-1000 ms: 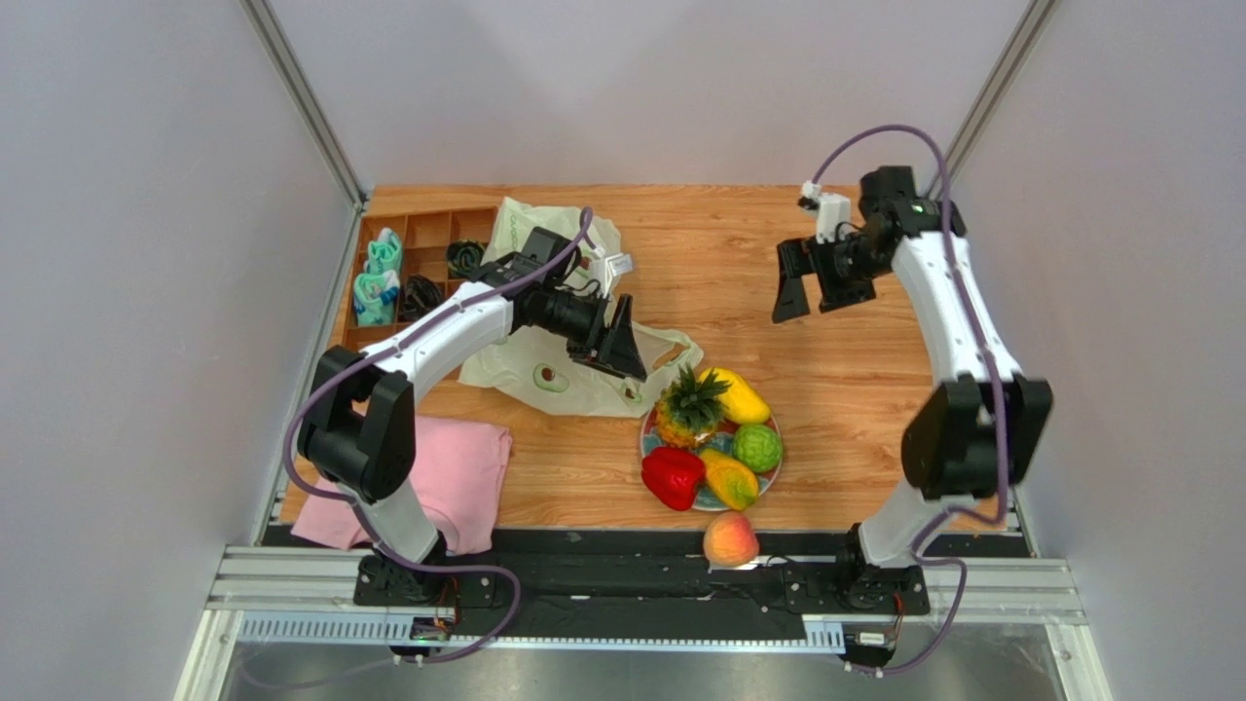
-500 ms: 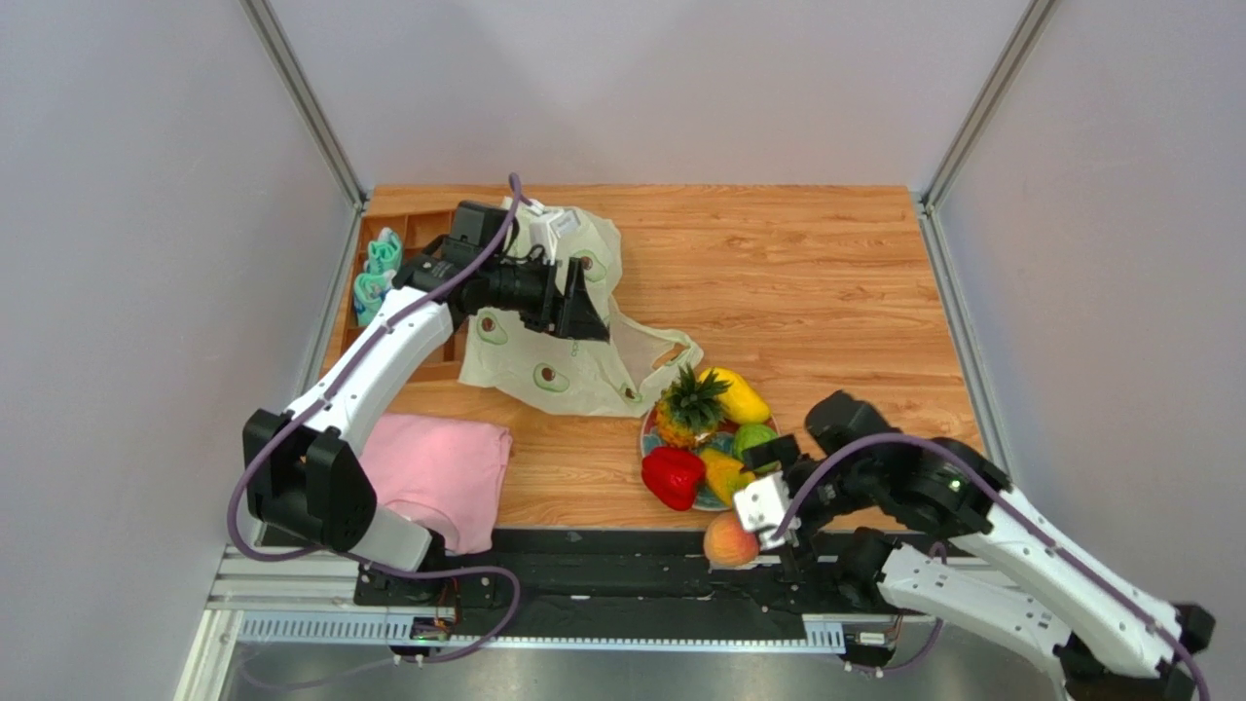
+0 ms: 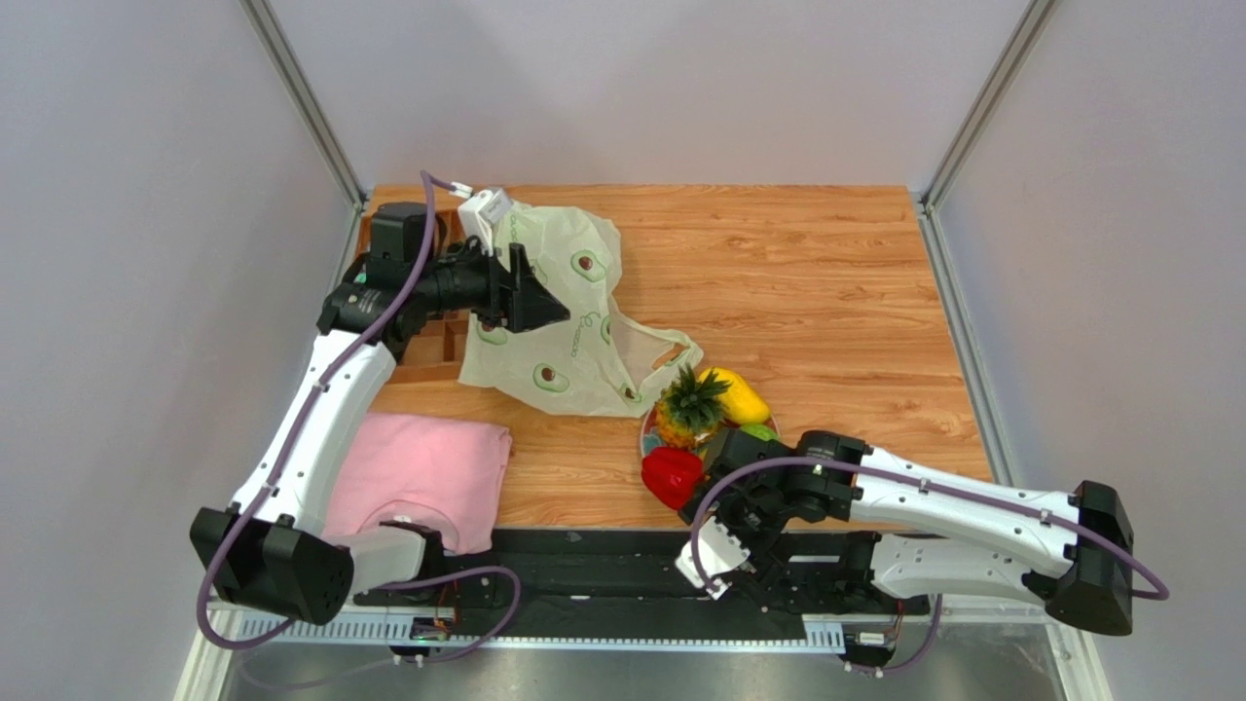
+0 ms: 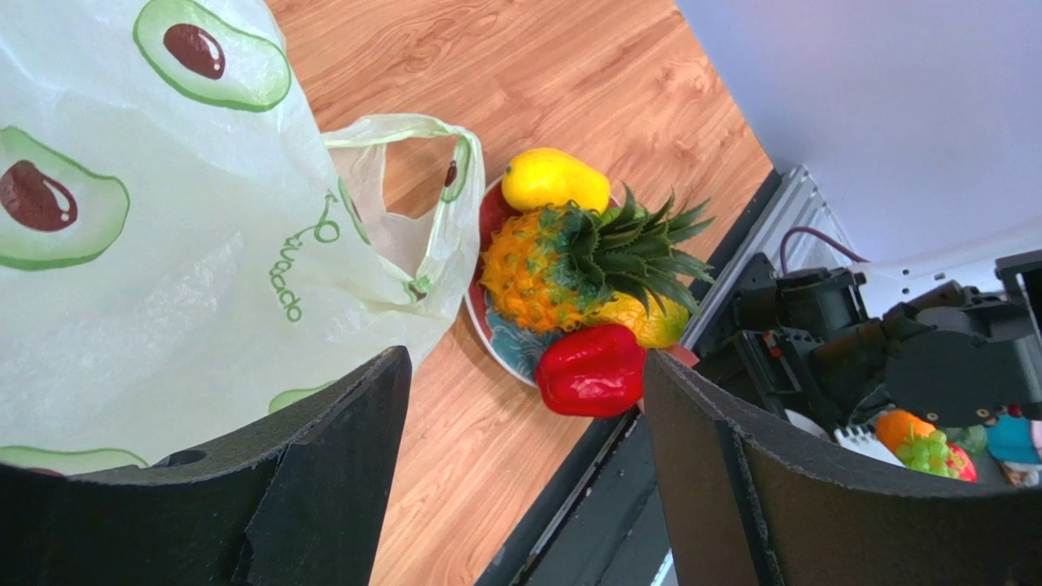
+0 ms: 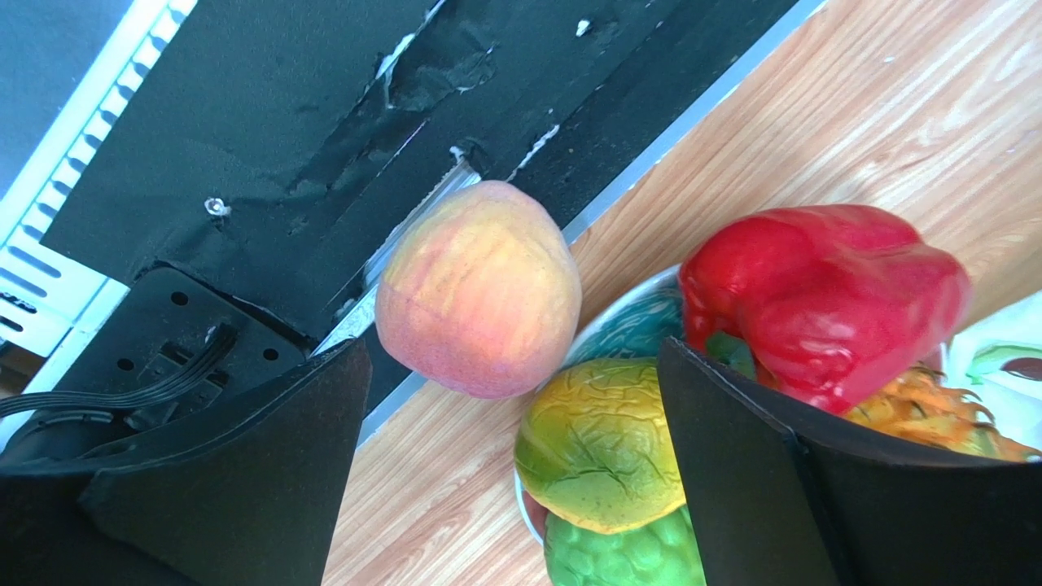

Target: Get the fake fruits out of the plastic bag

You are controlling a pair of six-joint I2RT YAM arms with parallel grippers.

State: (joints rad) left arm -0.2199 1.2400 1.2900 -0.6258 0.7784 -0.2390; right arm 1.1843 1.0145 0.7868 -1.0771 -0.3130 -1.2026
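Note:
The plastic bag, pale green with avocado prints, lies flat at the back left; it also shows in the left wrist view. My left gripper hovers over the bag's left part, open and empty. On the plate lie a pineapple, a yellow fruit and a red pepper. My right gripper is open, low at the near edge. Between its fingers are a peach on the black rail, a mango and a bumpy green ball. The right arm hides the peach in the top view.
A folded pink cloth lies at the near left. A wooden compartment box sits at the far left behind my left arm. The black base rail runs along the near edge. Grey walls close both sides.
My right arm swung from the far right down to the near edge, over the peach and plate. My left gripper pulled back left, over the bag's left part.

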